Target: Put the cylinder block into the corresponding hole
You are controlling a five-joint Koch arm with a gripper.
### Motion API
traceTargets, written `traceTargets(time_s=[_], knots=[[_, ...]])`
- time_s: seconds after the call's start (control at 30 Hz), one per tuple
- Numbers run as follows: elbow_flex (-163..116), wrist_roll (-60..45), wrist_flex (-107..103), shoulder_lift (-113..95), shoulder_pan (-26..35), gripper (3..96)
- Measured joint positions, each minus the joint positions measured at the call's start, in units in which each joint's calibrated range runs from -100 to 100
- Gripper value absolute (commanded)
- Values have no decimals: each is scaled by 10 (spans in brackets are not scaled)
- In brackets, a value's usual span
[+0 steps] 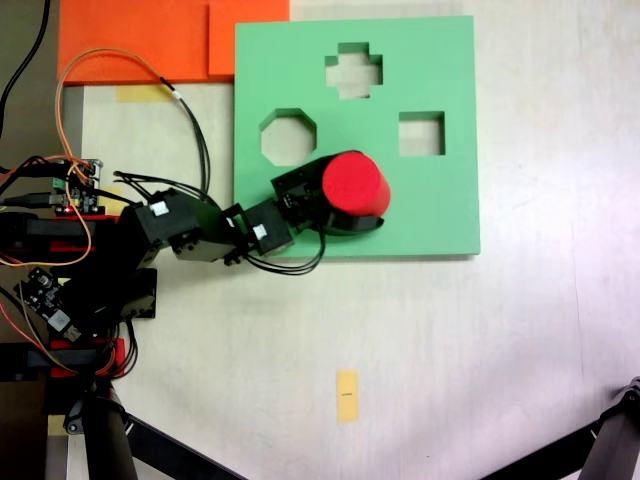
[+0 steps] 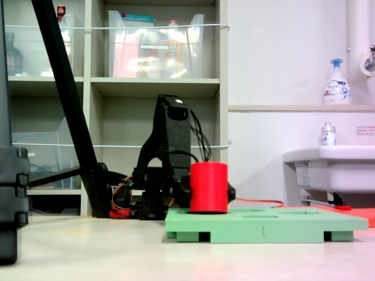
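The red cylinder block (image 1: 355,183) stands upright over the near-middle part of the green foam board (image 1: 440,210). In the second exterior view the cylinder block (image 2: 208,187) has its base level with the top face of the board (image 2: 263,225). My gripper (image 1: 352,208) reaches in from the first exterior view's left, its black jaws shut around the cylinder's sides. The corresponding round hole is hidden, since the cylinder and jaws cover that spot. The octagonal cutout (image 1: 289,137), the cross cutout (image 1: 353,71) and the square cutout (image 1: 421,133) show uncovered.
Orange foam sheets (image 1: 150,40) lie beyond the board's far-left corner. Circuit boards and wires (image 1: 70,190) crowd the arm's base. A yellow tape strip (image 1: 347,395) marks the table. A black stand's legs (image 1: 130,440) cross the near edge. A shelf (image 2: 152,88) and a sink (image 2: 328,161) stand behind.
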Motion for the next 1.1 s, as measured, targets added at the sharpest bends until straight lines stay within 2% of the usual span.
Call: traceTargets(time_s=[1.1], knots=[[-40,0,34,41,3,413]])
